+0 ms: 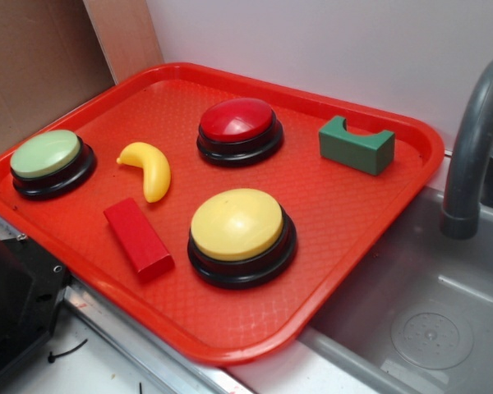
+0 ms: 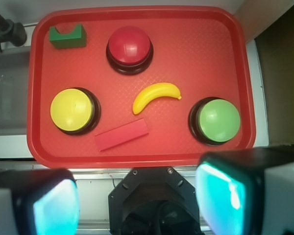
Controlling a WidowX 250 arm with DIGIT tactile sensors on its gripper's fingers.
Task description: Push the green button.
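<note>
I am holding my hand (image 2: 137, 205) high above the near edge of the red tray (image 2: 137, 152), its 2 fingers (image 2: 220, 196) spread wide apart and gripping nothing. The green button (image 2: 218, 120) is sitting on the tray toward my right in the wrist view, near the tray's edge and just beyond my right finger. A yellow banana (image 2: 154, 95) is lying between it and the yellow button (image 2: 71, 109), with a red block (image 2: 121, 134) beside that button.
</note>
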